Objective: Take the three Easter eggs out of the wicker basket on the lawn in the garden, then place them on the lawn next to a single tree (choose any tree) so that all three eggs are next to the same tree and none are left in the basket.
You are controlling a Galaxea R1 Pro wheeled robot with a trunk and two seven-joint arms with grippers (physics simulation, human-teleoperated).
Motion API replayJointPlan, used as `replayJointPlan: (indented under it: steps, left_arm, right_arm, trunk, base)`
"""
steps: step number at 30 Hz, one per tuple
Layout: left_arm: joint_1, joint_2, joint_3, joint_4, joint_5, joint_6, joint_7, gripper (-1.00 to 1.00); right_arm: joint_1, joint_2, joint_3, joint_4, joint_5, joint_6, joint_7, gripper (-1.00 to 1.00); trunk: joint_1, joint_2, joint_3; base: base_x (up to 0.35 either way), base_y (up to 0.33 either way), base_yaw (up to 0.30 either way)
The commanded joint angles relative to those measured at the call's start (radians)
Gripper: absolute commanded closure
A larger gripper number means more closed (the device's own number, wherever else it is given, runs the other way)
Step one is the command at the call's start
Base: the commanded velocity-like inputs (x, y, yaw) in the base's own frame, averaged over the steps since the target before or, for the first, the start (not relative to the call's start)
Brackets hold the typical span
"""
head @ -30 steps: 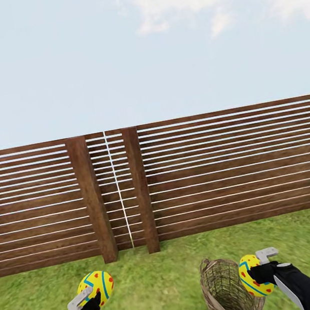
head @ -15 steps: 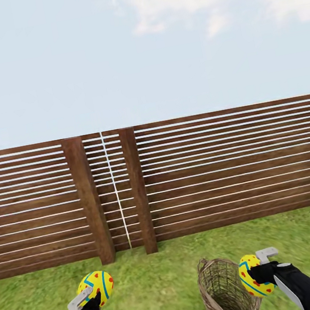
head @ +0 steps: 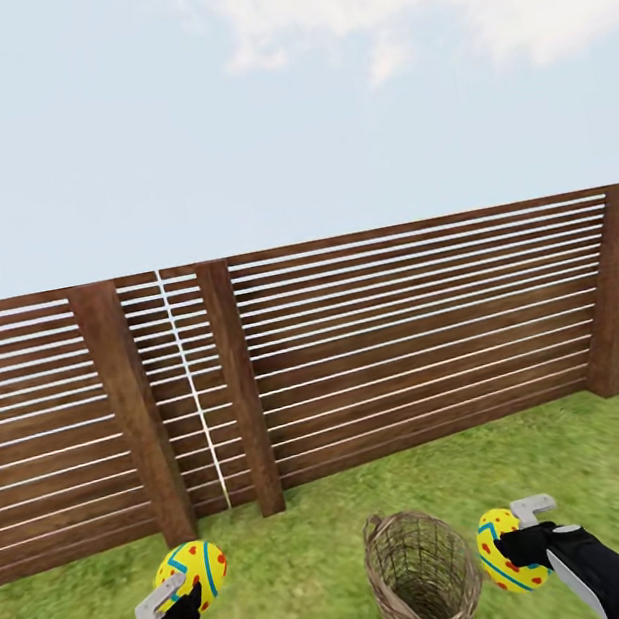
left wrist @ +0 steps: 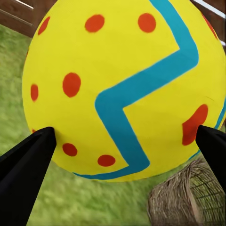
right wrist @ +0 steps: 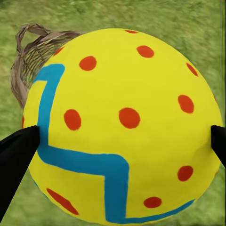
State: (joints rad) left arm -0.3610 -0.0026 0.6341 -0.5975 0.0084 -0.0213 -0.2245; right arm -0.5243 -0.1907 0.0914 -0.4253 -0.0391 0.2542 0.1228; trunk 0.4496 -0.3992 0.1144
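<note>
My left gripper (head: pixel 176 591) is shut on one yellow Easter egg (head: pixel 195 573) with blue zigzag and red dots, held above the lawn (head: pixel 299 596) at lower left. In the left wrist view that egg (left wrist: pixel 125 89) sits between the black fingertips (left wrist: pixel 28 160). My right gripper (head: pixel 513 529) is shut on a second egg (head: pixel 503 552) at lower right; the right wrist view shows this egg (right wrist: pixel 122 127) close up. The wicker basket (head: pixel 422 579) stands on the grass between the two arms, also seen as a basket (right wrist: pixel 35 56) behind the right egg. Its inside is hard to read.
A brown horizontal-slat fence (head: pixel 359 362) runs across the view behind the grass, with thick posts (head: pixel 136 421), two of them at the right. Open grass lies to both sides of the basket.
The whole head view has shifted: fence posts and basket slid left in the picture, and the posts at the right came further into view. Both grippers keep their eggs in the same pose.
</note>
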Motion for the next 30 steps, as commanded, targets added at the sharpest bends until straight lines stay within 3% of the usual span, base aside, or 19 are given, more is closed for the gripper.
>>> replayJointPlan:
  steps: [1, 30]
  left_arm:
    - [-0.001, 0.0, 0.006, 0.001, 0.001, -0.002, -0.008, 1.0]
    - [-0.001, -0.002, 0.006, 0.004, 0.001, -0.002, -0.009, 1.0]
  right_arm:
    - [0.0, -0.001, 0.007, -0.001, -0.004, 0.005, 0.0, 1.0]
    - [0.0, -0.001, 0.005, -0.001, -0.004, 0.005, 0.0, 1.0]
  trunk:
    - [0.0, -0.001, -0.001]
    - [0.0, -0.001, -0.014]
  base:
    - [0.0, 0.0, -0.257]
    - [0.0, 0.0, -0.258]
